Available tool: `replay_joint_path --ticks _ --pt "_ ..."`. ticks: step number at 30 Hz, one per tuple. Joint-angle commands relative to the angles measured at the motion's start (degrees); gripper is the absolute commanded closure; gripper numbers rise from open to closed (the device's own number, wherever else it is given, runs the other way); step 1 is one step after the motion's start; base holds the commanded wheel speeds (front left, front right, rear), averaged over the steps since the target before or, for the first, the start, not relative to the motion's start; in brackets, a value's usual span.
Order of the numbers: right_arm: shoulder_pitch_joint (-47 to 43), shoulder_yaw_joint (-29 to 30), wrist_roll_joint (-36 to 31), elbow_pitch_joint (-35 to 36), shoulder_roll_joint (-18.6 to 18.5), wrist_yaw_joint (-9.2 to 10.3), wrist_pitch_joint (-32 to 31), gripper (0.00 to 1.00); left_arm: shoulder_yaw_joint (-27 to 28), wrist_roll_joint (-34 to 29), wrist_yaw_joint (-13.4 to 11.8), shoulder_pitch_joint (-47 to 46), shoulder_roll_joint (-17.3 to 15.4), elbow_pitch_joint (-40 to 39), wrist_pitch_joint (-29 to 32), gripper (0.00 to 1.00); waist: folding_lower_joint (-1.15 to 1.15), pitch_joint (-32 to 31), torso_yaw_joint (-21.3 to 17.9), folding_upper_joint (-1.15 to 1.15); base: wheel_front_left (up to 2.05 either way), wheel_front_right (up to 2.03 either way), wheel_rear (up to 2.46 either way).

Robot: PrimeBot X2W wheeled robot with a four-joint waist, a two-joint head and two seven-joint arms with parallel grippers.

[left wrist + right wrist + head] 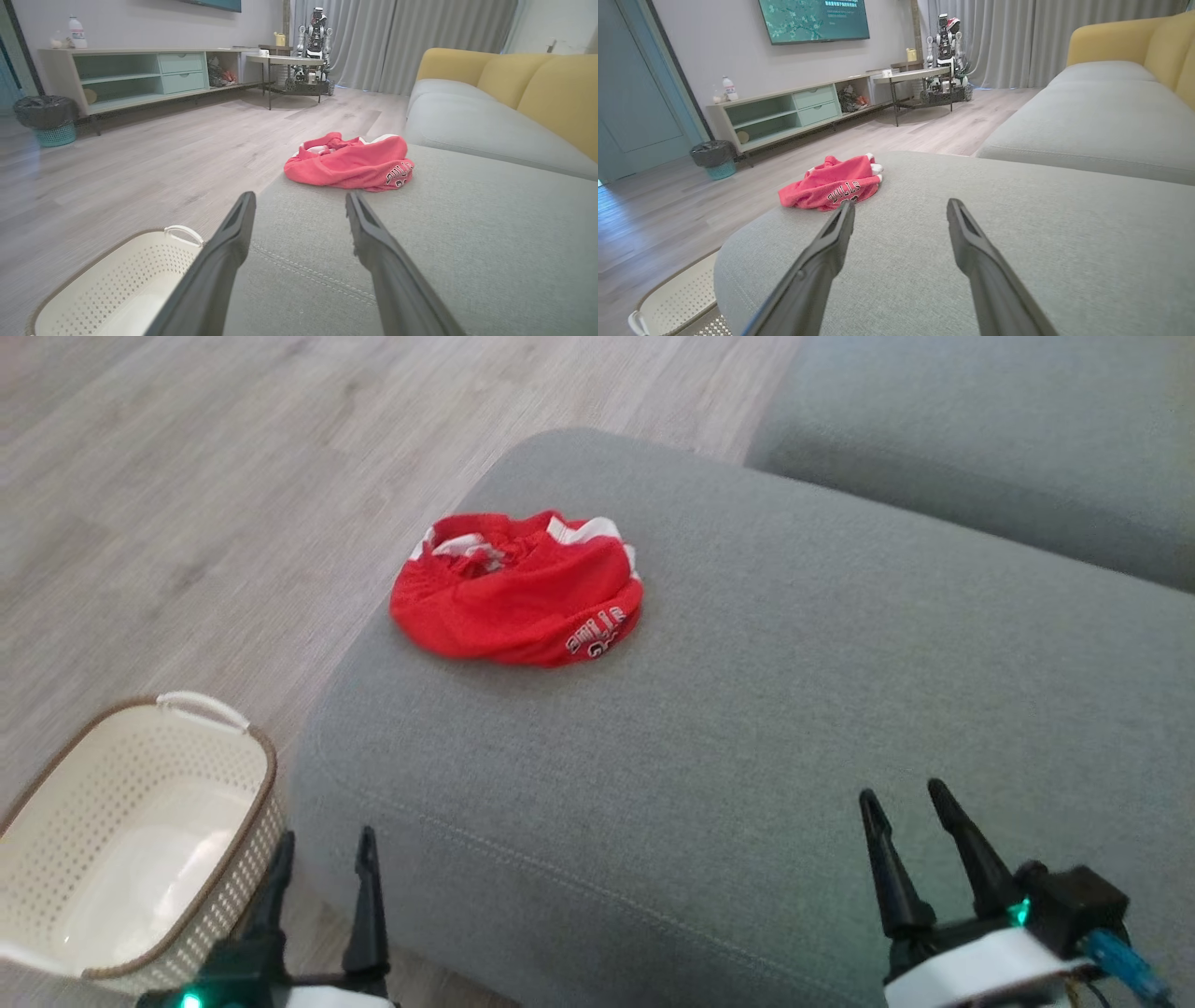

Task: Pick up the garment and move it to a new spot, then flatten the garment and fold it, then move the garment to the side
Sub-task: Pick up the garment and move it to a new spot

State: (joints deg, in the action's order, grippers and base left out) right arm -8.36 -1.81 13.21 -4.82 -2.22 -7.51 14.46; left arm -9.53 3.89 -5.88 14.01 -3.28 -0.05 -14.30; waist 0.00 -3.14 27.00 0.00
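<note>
Fingers point(367, 896) spread, empty; garment point(513, 593) lies crumpled.

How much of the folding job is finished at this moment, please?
Done: nothing yet; the red garment lies crumpled on the grey cushion. In hand: nothing; the left gripper and right gripper are open, empty, well short of it. Left: picking up, moving, flattening, folding, setting aside.

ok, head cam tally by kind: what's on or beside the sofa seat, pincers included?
garment, red: 1
basket, white: 1
pincers: 2 (left pincer, right pincer, both open)
total: 4
</note>
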Motion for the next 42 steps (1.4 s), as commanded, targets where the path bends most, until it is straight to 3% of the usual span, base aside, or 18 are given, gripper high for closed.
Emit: replay_joint_path --ticks 1,6,10,16,21,26,29,37,42 --pt "3.75 -1.73 -0.47 1.42 -0.65 0.02 0.53 0.0 2.32 0.58 -0.71 -2.22 0.4 -2.57 -0.7 0.0 0.0 1.16 1.01 0.0 0.0 0.0 0.0" --pt "5.1 -2.47 -1.03 0.69 -0.65 0.02 0.53 0.0 2.15 2.7 -2.07 -1.82 0.4 -3.69 -0.7 0.0 0.0 2.21 1.83 0.0 0.0 0.0 0.0" --pt "5.19 -2.48 -1.43 0.51 -0.65 0.02 0.53 0.0 2.46 2.18 -1.17 -2.29 0.4 -4.0 -0.7 0.0 0.0 3.15 2.23 0.0 0.0 0.0 0.0" --pt "4.83 -0.17 -2.99 0.97 -0.65 0.02 0.53 0.0 5.28 0.85 2.65 -9.22 -1.15 -4.06 -0.7 0.0 0.0 6.48 2.15 0.0 0.0 0.0 0.0" --pt "5.35 1.95 -6.19 2.23 -0.65 0.02 0.53 0.0 7.49 2.43 8.07 -24.12 -2.84 -1.89 -0.7 0.0 0.0 12.92 0.34 0.0 0.0 0.0 0.0" --pt "8.53 1.63 -10.15 3.3 -0.72 0.02 0.53 0.0 7.23 4.63 11.59 -39.91 -5.15 7.27 -0.7 0.0 0.0 19.97 -2.45 0.0 0.0 0.0 0.0" --pt "11.42 0.75 -11.39 3.87 -1.98 0.02 0.53 0.0 6.03 7.89 12.73 -48.83 -6.36 15.86 2.44 0.0 0.0 23.99 -4.26 0.0 0.0 0.0 0.0" --pt "14.95 1.08 -12.15 5.14 -6.43 0.02 0.53 0.0 1.6 18.31 13.34 -67.27 -8.37 37.62 13.65 0.0 0.0 30.76 -6.35 0.0 0.0 0.0 0.0" --pt "16.08 1.22 -11.94 6.08 -8.01 0.02 0.53 0.0 -3.02 24.35 13.35 -72.15 -9.55 45.09 17.96 0.0 0.0 33.53 -6.98 0.0 0.0 0.0 0.0"
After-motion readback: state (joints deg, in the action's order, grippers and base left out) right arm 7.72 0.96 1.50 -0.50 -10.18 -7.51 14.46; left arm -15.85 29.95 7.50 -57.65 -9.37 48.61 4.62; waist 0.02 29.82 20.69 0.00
